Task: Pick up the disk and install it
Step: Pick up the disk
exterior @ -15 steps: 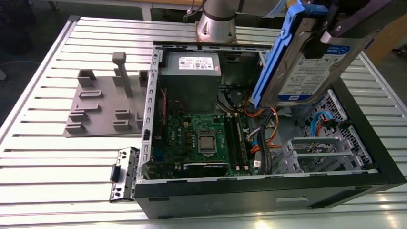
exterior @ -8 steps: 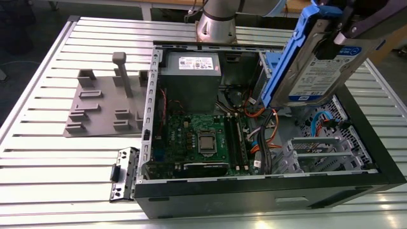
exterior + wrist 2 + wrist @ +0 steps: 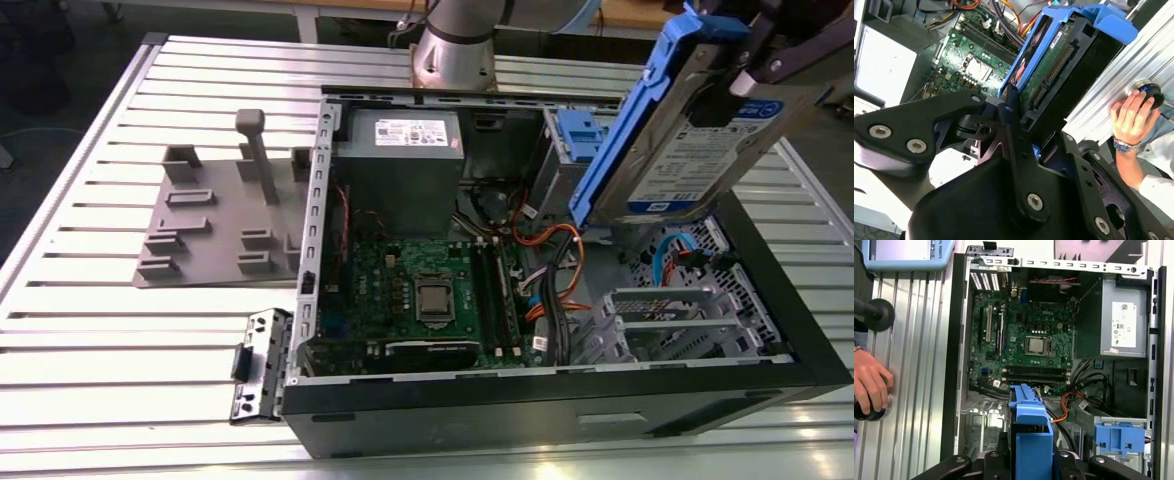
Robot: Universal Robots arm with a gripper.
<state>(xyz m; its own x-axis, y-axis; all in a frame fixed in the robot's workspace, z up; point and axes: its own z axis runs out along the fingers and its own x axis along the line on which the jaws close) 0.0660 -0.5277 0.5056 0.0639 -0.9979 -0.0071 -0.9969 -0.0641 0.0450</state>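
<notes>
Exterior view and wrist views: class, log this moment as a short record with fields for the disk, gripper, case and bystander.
disk: hard drive in blue carrier, tilted on end over the open computer case
gripper: shut on the disk
computer case: lid off, motherboard and power supply exposed
installed: not yet
person: hand on a black knob on the slatted table

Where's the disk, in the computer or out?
Out: the gripper holds the disk tilted in the air above the open computer case.
</notes>
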